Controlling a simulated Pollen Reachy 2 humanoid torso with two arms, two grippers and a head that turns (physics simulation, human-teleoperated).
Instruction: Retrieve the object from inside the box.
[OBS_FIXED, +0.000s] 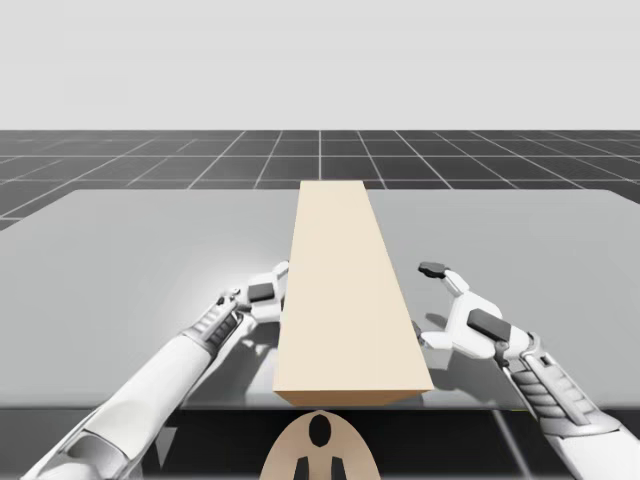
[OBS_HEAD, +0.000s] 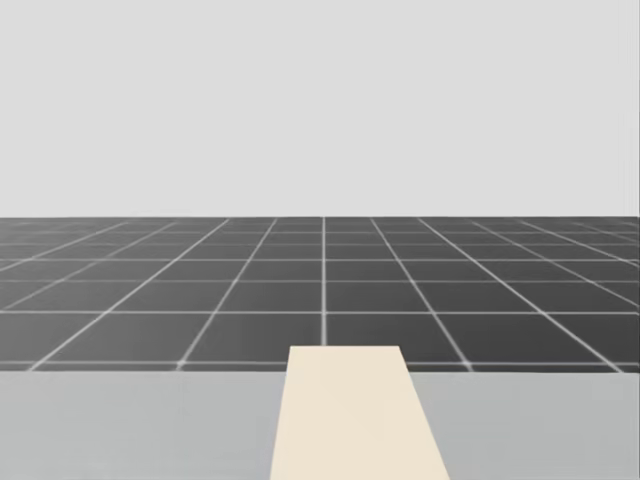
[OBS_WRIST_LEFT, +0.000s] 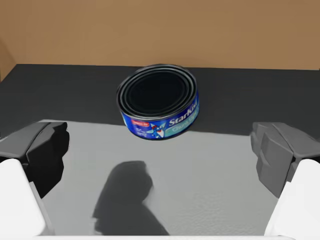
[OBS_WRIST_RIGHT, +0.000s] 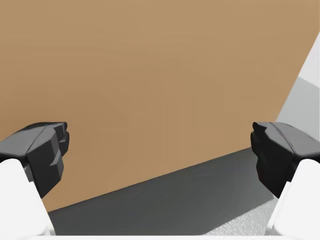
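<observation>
Grey table bears a long tan box down its middle, one end at the near edge. In the high view my left arm comes in from the lower left, and the left gripper sits right at the box's left side, low on the table. In the left wrist view its two dark fingers stand wide apart, released, with nothing between them. Ahead of them a blue can sits on the dark shaded floor just past the lit grey surface, with brown box wall behind it, so it is inside the box. Its round dark end faces the camera, and it is clear of both fingers. The head view shows the box's pale top running away over the table toward the dark gridded floor. On the box's right, the right gripper hovers near the side wall without touching it, fingers spread and holding nothing. The right wrist view looks at the box's plain brown wall, above a strip of shadow.
</observation>
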